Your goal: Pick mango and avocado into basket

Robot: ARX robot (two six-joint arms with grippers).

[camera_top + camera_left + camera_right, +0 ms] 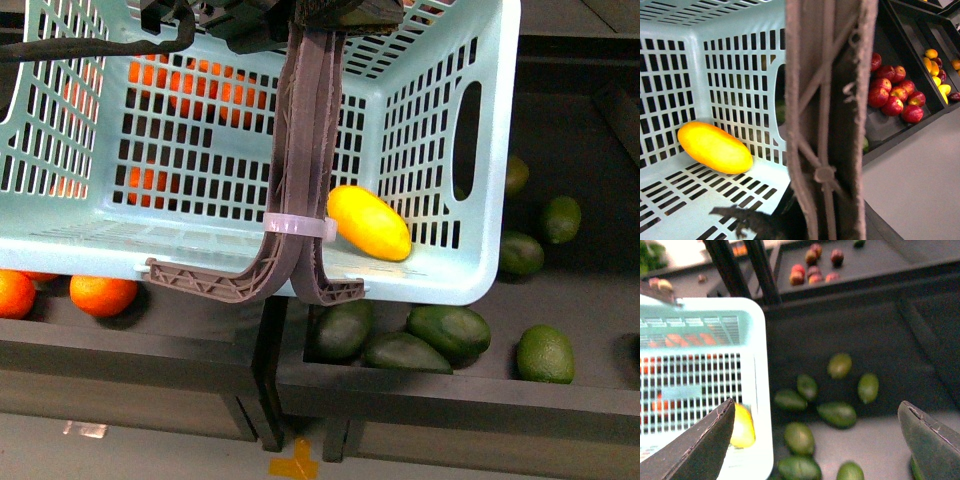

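Basket (pixel 450 288) is hung tilted by its front rim over the dark bin (pixel 600 300). If it is swung or tipped further, the mango (pixel 369 222), lying loose on the slotted floor near the right-hand wall, could be rolled about. Left gripper (pixel 262 22) is at that rim; its jaws are closed on the basket wall. Avocados (pixel 838 414) are packed close in the bin, some under the basket rim, so a neighbour could be nudged, or a smooth skin squeezed out of a shallow pinch. Right gripper (pixel 816 405) is spread fully wide above them, nothing held, nothing touched.
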